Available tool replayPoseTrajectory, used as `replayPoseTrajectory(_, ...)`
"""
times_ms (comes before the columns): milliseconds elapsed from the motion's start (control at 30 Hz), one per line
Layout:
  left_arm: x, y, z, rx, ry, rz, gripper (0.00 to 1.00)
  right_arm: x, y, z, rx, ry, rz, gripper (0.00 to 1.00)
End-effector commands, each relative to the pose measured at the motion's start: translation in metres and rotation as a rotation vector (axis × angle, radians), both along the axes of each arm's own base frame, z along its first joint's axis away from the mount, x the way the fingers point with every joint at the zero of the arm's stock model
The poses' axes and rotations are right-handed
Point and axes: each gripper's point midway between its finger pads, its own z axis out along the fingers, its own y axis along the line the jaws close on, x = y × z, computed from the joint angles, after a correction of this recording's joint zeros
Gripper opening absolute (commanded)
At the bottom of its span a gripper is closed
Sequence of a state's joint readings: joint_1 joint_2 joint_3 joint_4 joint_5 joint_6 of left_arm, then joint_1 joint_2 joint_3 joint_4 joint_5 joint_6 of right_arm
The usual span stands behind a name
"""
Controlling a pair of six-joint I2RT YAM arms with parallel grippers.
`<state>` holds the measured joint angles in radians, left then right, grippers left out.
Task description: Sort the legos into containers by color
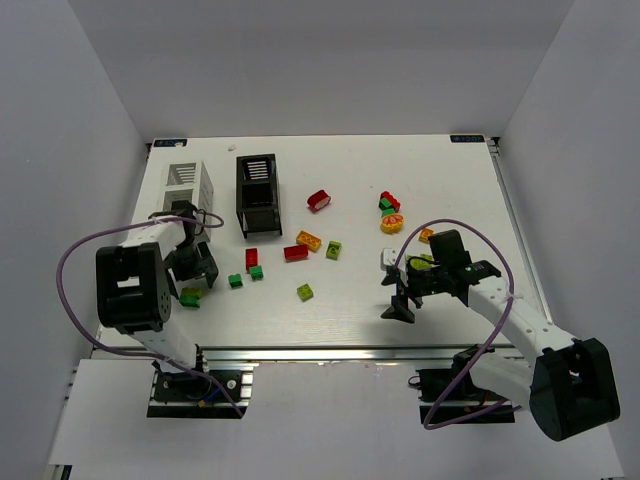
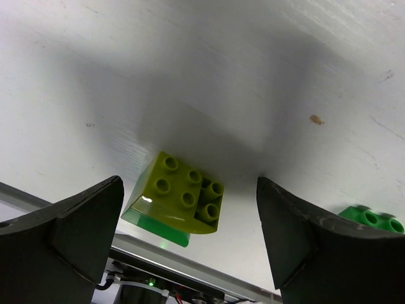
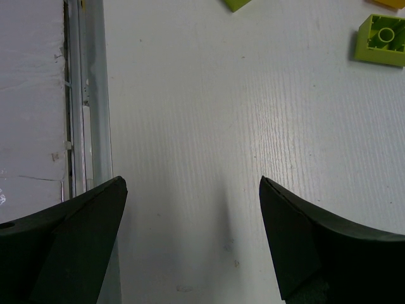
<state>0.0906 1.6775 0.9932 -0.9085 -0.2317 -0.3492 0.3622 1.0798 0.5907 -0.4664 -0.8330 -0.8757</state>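
We see a white tabletop [image 1: 420, 160] with a faint grain, and a white slatted bin [image 1: 188, 180] and a black slatted bin [image 1: 258, 190] in the upper left of the top view. The loose pieces there include a red brick [image 1: 319, 200], a green brick [image 1: 235, 281], a yellow-green brick [image 1: 305, 292], an orange-yellow brick [image 1: 309, 240] and a round yellow-orange piece [image 1: 392, 224]. In the left wrist view we find a yellow-green block [image 2: 180, 196] on a bright green base [image 2: 157, 227].

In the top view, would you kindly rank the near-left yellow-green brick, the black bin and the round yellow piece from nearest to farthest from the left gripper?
From the left gripper:
1. yellow-green brick, at its fingertips, near-left edge.
2. black bin, farther back, rightward.
3. round yellow piece, far right.
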Motion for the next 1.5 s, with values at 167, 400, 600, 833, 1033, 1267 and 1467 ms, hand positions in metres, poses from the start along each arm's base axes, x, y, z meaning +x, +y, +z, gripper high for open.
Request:
replayPoseTrajectory(167, -0.007, -0.022, -0.009, -0.115, -0.033, 0.059, 0.90, 0.000, 0.003, 0.003, 0.021, -0.038, 0.018, 0.89)
replayPoseTrajectory(400, -0.018, -0.045, -0.011, -0.228, -0.091, 0.111, 0.88, 0.001, 0.002, 0.002, 0.021, -0.043, 0.019, 0.89)
replayPoseTrajectory(600, -0.015, -0.053, 0.001, -0.267, -0.161, 0.145, 0.88, 0.000, 0.003, 0.001, 0.018, -0.041, 0.026, 0.89)
replayPoseTrajectory(833, 0.003, -0.026, 0.016, -0.116, -0.223, 0.212, 0.87, 0.000, 0.003, 0.003, 0.018, -0.038, 0.030, 0.89)
replayPoseTrajectory(1033, 0.008, -0.012, 0.017, -0.043, -0.232, 0.232, 0.85, -0.001, 0.002, 0.001, 0.016, -0.036, 0.026, 0.89)
replayPoseTrajectory(1267, 0.011, -0.019, 0.011, -0.082, -0.246, 0.234, 0.76, -0.003, 0.000, 0.001, 0.013, -0.043, 0.021, 0.89)
replayPoseTrajectory(1467, 0.005, -0.023, 0.007, -0.102, -0.243, 0.234, 0.74, -0.003, 0.000, 0.001, 0.011, -0.044, 0.019, 0.89)
